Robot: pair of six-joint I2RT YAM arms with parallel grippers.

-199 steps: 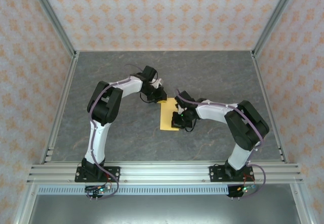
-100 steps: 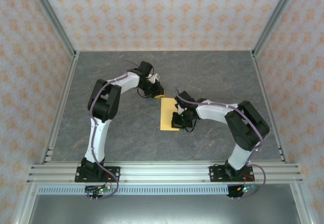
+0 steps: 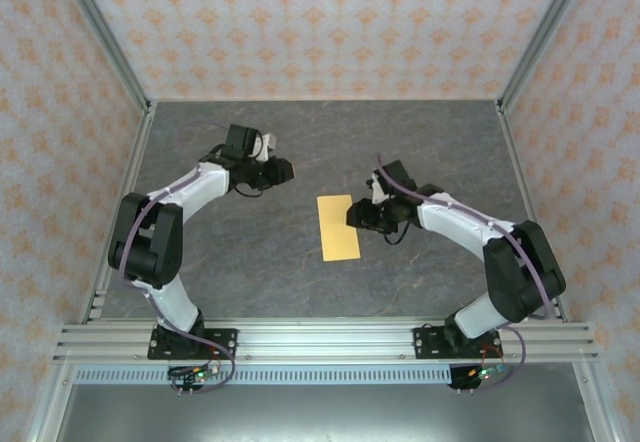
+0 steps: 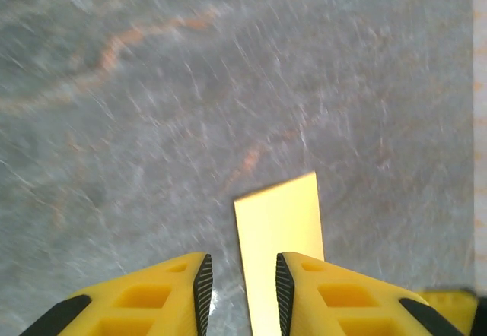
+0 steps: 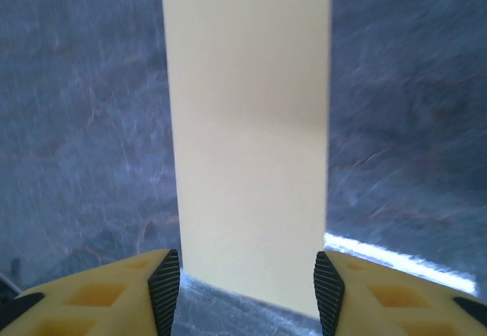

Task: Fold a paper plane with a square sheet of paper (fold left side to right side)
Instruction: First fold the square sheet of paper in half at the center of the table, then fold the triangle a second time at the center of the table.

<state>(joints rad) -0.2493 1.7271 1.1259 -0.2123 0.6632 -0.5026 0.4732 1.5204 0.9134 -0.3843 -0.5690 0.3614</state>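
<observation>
The square sheet of paper [image 3: 338, 227] lies flat on the grey tabletop as a narrow yellow-orange rectangle, long side running near to far. The paper plane is out of view. My left gripper [image 3: 288, 171] hovers to the upper left of the sheet, well apart from it. In the left wrist view the left gripper [image 4: 242, 294] is open with nothing in it, and the sheet [image 4: 278, 226] lies on the table beyond. My right gripper [image 3: 356, 214] sits just off the sheet's right edge. In the right wrist view the right gripper [image 5: 247, 290] stands wide open, the sheet [image 5: 247, 123] ahead of its fingertips.
The grey marbled tabletop [image 3: 250, 262] is walled by patterned panels with metal frame posts [image 3: 105, 57]. An aluminium rail [image 3: 330, 340] with both arm bases runs along the near edge. A yellow finger [image 4: 450, 305] of the other gripper shows at the left wrist view's lower right.
Both grippers opened and let go of the sheet. The left arm swung away to the upper left; the right gripper backed off to the right. The sheet stays flat.
</observation>
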